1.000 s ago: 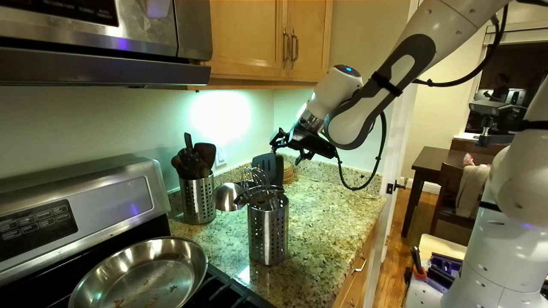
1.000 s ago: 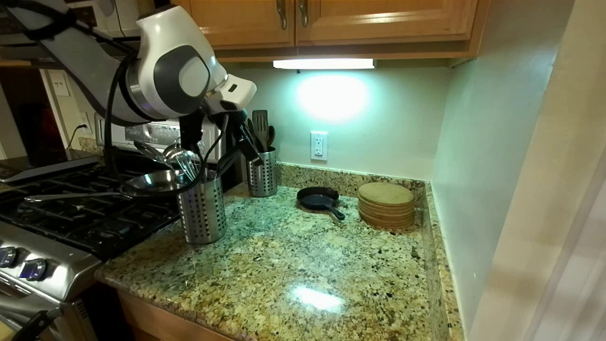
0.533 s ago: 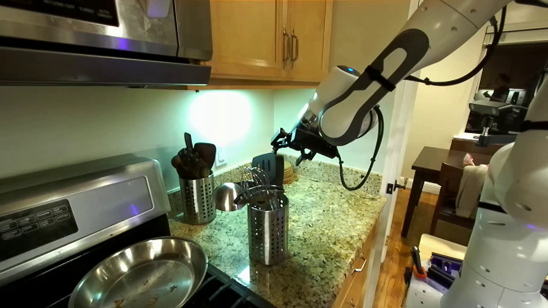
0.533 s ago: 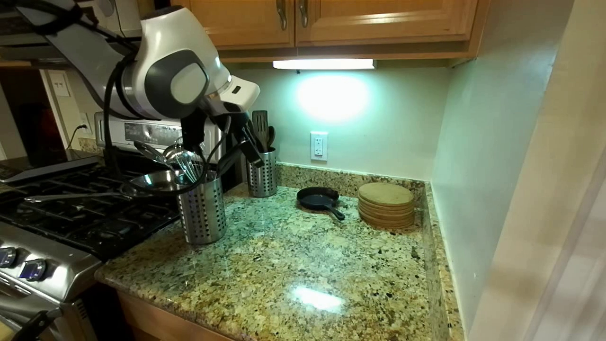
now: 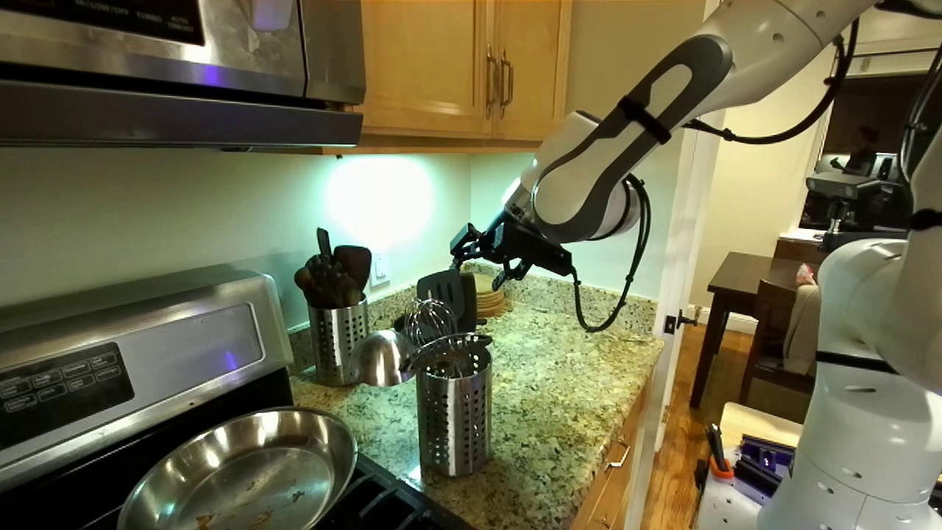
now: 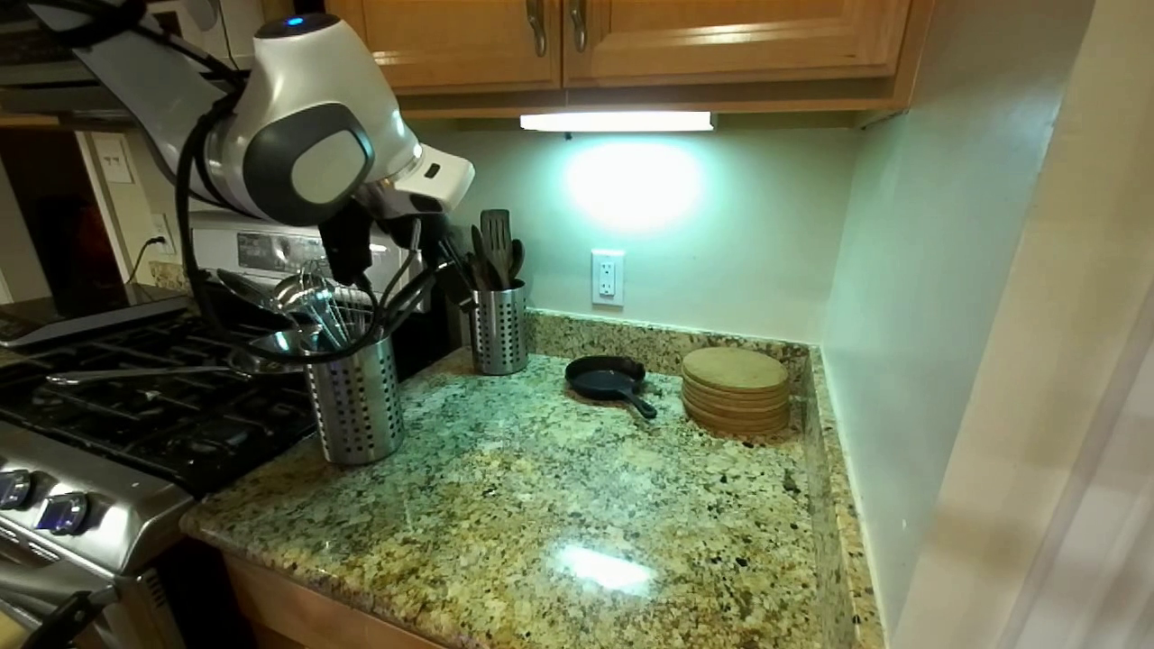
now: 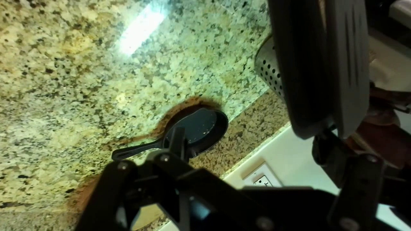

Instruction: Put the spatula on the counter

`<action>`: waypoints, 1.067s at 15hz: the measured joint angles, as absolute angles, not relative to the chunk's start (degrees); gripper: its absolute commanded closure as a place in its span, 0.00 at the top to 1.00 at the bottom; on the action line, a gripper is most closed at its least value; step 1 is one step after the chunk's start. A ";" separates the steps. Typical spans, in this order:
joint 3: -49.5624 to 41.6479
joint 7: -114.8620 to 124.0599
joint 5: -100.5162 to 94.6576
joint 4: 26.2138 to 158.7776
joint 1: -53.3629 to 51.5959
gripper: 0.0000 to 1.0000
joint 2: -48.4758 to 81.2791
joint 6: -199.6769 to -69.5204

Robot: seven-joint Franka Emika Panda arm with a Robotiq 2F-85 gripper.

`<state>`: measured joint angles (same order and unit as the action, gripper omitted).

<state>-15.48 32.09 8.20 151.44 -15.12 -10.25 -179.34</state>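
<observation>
Hand [image 7: 251, 136] spread, holding nothing. Both black spatulas [image 5: 439, 288], mid-frame in an exterior view, lean in holder [image 5: 454, 423]; grasp, lift, lay-down on surface [image 5: 559, 368] look undone.

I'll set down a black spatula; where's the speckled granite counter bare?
Bare: the stretch of counter bordered by the nearer perforated steel cylinder, small black skillet and stack of round tan boards. Crowded: between skillet and boards, and above that cylinder, with steel and black utensils near the black gripper.
</observation>
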 measured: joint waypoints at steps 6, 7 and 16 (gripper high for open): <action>-19.97 26.70 9.03 151.45 -18.32 1.00 -10.42 -179.40; -20.14 26.42 8.70 151.45 -17.66 1.00 -10.39 -179.43; -13.37 27.02 4.68 151.51 -1.08 1.00 -10.28 -176.28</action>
<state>-13.37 27.02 4.68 151.51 -1.08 -10.28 -176.28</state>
